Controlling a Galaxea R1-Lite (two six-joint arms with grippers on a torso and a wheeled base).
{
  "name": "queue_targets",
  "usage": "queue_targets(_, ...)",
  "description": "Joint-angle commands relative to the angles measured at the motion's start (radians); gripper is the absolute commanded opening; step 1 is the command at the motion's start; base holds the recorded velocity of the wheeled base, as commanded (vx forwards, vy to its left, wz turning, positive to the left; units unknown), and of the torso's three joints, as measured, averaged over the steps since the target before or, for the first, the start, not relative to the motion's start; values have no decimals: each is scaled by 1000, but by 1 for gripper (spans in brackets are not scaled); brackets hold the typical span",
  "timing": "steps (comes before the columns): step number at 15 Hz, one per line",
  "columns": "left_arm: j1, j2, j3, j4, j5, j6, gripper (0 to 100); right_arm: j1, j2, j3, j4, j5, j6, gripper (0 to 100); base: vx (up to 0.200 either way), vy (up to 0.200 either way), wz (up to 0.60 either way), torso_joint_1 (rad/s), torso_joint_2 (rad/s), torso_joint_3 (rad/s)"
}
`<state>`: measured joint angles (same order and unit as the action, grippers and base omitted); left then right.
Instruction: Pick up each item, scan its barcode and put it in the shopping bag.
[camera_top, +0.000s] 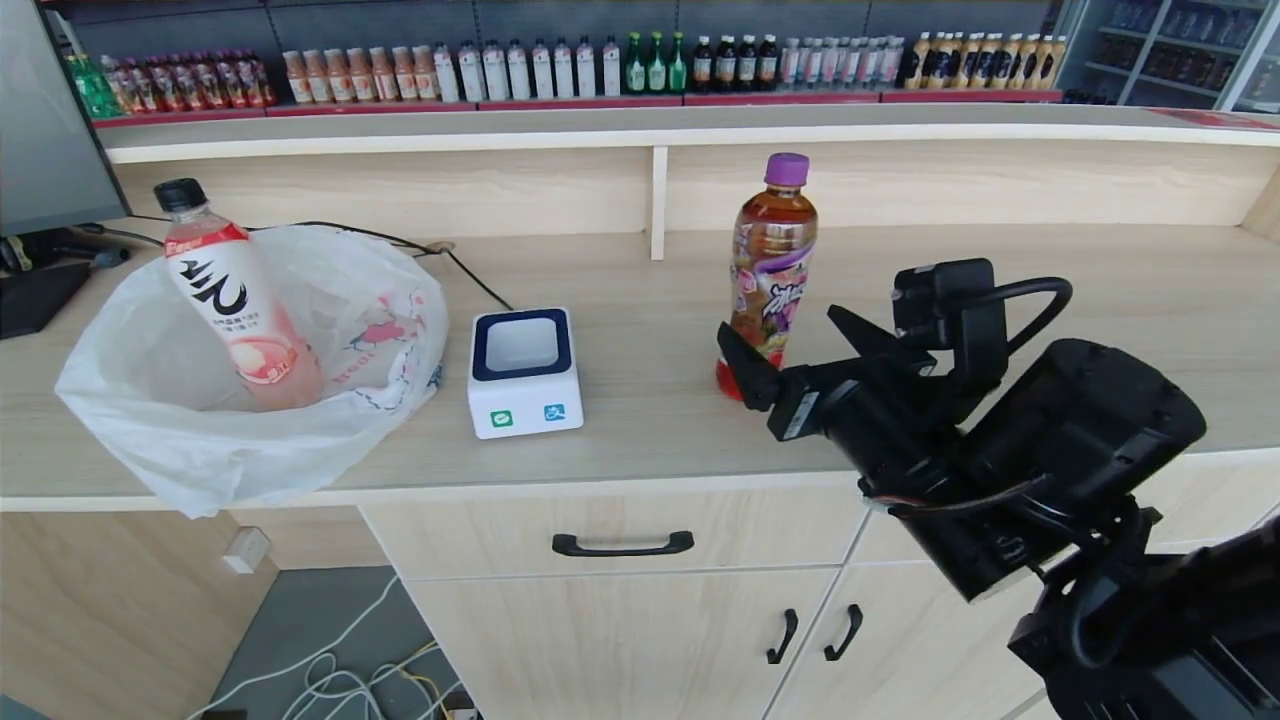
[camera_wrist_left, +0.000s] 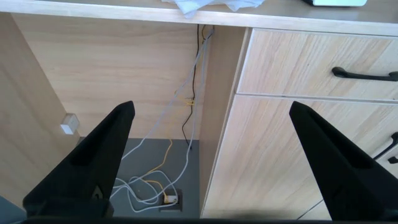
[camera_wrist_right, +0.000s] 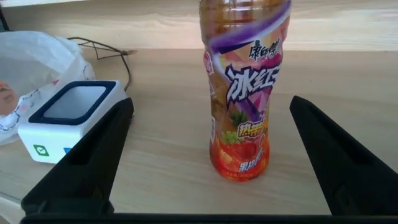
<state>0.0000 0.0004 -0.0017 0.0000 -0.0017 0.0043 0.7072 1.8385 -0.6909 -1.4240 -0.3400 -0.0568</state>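
The shopping bag (camera_top: 200, 450) at left holds a pink bottle (camera_top: 235, 300), with the scanner (camera_top: 524, 372) beside it. Further right the purple-capped bottle (camera_top: 771, 270) stands upright on the counter (camera_top: 640, 300) — the right gripper (camera_top: 777, 322) is spread wide, low before it. A finger clipping the base could topple it.

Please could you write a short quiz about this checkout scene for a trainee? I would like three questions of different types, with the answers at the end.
1. True or false: the pink drink bottle with a black cap leans inside the white plastic shopping bag.
2. What stands on the wooden counter between that bag and the brown tea bottle with a purple cap?
A) a white box scanner with a dark blue rim
B) a metal bowl
C) a cardboard tray
3. Is the right end effector, which faces the tea bottle, open or shut?
Key: 1 true; 2 A; 3 open.
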Motion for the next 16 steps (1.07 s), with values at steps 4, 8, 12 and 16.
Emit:
queue_targets(4, 0, 0, 0, 0, 0, 0, 100, -34, 80, -44, 7, -28, 2, 100, 0, 0, 0, 0, 0, 0)
queue_targets(8, 0, 0, 0, 0, 0, 0, 100, -61, 117, -127, 20, -20, -3, 100, 0, 0, 0, 0, 0, 0)
queue_targets(12, 0, 0, 0, 0, 0, 0, 100, -77, 168, -200, 37, -20, -3, 100, 0, 0, 0, 0, 0, 0)
queue_targets(16, 0, 0, 0, 0, 0, 2, 100, -94, 211, -248, 37, -19, -3, 100, 0, 0, 0, 0, 0, 0)
